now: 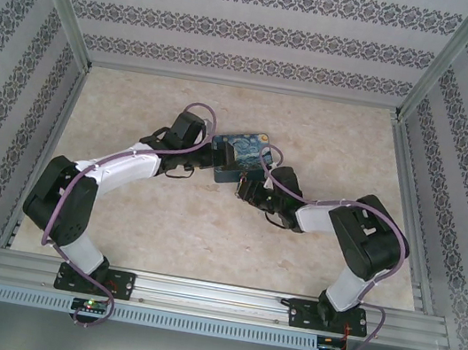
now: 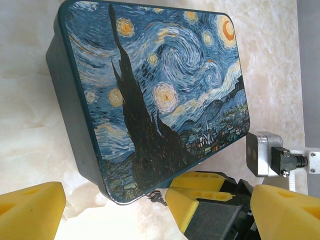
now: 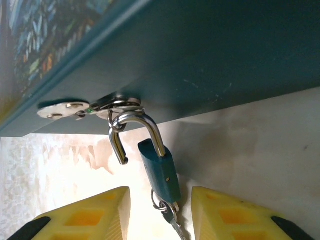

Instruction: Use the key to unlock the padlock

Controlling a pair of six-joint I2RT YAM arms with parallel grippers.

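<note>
Padlock [image 3: 161, 172] hangs from the hasp [image 3: 107, 105] on the box [image 3: 225, 60], 1 shackle [image 3: 150, 125] leg free, key [image 3: 175, 225] at its 6 o'clock. Likely light, stiff, slippery, free to swing: pinch the flat body. Right gripper [image 3: 159, 205] open either side; left gripper [image 2: 157, 202] open too.

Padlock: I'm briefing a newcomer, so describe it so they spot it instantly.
Find the swirl-painted box; on its teal side wall sits a silver hasp. Hanging from it is the padlock: small teal body, silver shackle swung open, key dangling beneath.

Padlock [image 3: 160, 172] hangs between fingers [image 3: 90, 215]; box [image 3: 225, 60] blocks above.
</note>
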